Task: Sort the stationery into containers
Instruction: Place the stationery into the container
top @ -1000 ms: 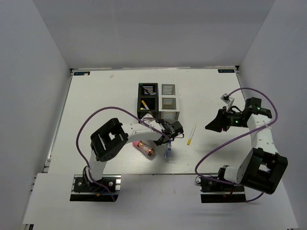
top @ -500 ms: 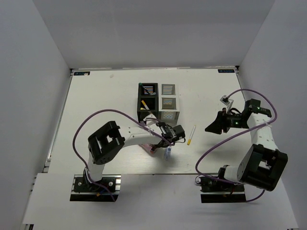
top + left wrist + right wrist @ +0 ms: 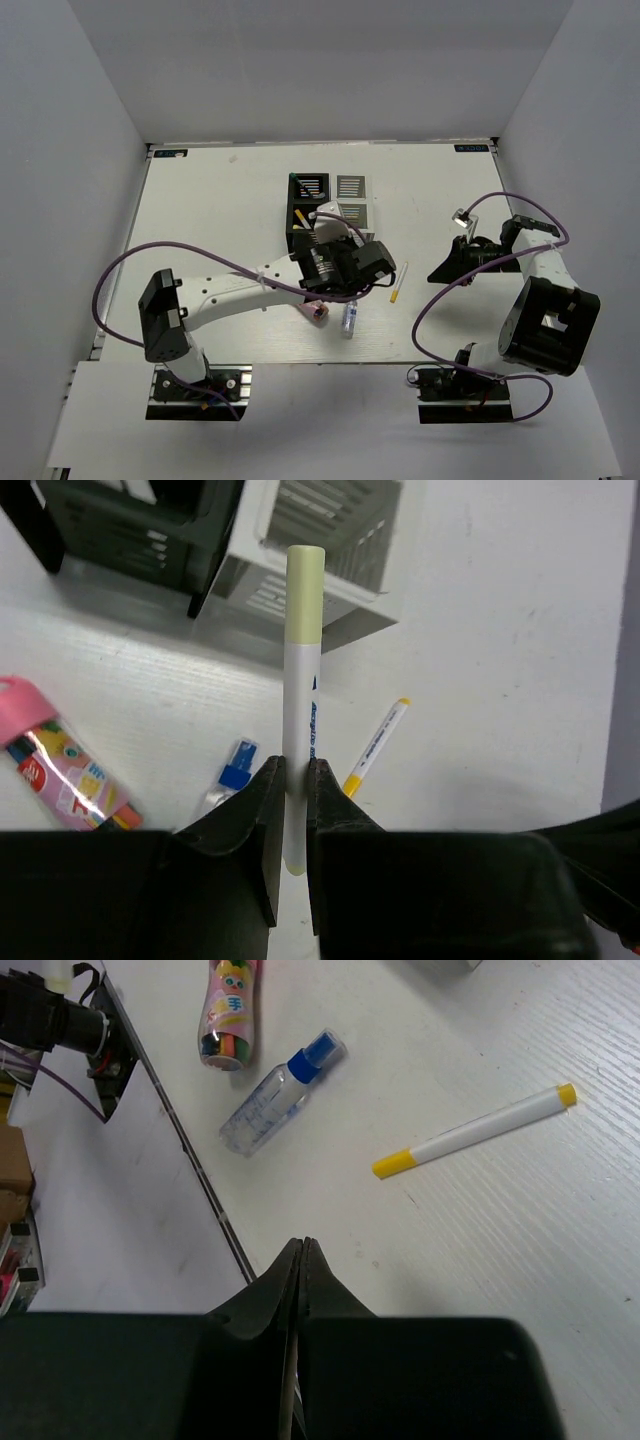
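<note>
We are pinching a white pen [image 3: 303, 650] in the left gripper [image 3: 295, 772] by the cups' [image 3: 350, 188] front edge, the right gripper [image 3: 300, 1247] resting closed well to their right.

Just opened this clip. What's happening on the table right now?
The left gripper is shut on a white pen with a pale yellow cap, holding it above the table close to the mesh containers. The black ones already have pens inside. A yellow-tipped pen, a blue-capped bottle and a pink cylinder lie loose on the table. The right gripper is shut and empty, off to the side.
</note>
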`<state>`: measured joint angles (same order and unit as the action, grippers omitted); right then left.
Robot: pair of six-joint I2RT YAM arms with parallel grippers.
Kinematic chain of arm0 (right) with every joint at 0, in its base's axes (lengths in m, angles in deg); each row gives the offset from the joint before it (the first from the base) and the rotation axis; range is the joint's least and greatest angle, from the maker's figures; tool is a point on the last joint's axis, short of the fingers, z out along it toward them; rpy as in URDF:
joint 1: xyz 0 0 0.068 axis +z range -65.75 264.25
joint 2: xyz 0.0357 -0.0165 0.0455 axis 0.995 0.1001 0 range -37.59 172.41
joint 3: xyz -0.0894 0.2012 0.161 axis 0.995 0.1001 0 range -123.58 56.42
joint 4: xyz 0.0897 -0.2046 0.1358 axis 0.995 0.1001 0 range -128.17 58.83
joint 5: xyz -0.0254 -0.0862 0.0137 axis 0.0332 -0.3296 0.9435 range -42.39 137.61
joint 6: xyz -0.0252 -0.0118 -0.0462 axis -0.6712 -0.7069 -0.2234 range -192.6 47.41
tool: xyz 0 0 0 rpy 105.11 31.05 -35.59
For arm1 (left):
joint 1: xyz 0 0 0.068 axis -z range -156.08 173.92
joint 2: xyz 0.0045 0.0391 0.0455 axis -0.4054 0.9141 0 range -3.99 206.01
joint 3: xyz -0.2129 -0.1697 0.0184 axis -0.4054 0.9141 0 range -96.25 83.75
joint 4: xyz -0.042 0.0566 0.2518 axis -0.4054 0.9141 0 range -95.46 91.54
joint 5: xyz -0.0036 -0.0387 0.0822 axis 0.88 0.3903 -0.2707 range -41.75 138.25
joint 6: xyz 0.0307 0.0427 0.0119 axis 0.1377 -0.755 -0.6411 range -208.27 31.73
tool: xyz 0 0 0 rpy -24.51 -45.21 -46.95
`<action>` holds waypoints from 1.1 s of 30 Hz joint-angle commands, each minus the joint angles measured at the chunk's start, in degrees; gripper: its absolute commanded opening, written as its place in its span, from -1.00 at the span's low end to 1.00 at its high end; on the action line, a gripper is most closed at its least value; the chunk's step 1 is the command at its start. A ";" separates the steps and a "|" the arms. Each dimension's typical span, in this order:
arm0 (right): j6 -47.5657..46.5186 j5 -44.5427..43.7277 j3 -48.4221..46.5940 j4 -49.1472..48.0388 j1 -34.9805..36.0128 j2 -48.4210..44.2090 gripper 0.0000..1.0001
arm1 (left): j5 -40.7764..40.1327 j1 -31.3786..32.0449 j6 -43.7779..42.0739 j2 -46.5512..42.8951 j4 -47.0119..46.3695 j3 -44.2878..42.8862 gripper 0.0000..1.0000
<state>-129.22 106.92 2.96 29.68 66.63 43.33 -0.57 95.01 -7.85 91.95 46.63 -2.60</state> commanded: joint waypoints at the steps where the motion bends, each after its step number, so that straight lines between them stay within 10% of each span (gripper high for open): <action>1: -2.97 1.86 -0.60 2.55 -0.21 0.02 -1.00 | -7.07 0.98 -10.45 -4.26 -5.59 -0.50 -1.00; 10: -3.23 0.02 -0.25 1.06 -0.04 0.46 -0.94 | -22.63 -4.89 -26.98 -9.63 -16.24 5.40 -1.00; 33: -2.88 -0.77 -1.13 2.28 -0.13 0.28 -0.94 | -10.70 -22.39 -40.34 9.60 -26.43 -0.13 -1.00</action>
<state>-131.34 105.80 2.96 30.82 66.63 44.21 -13.79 73.67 -46.36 101.05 21.94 0.22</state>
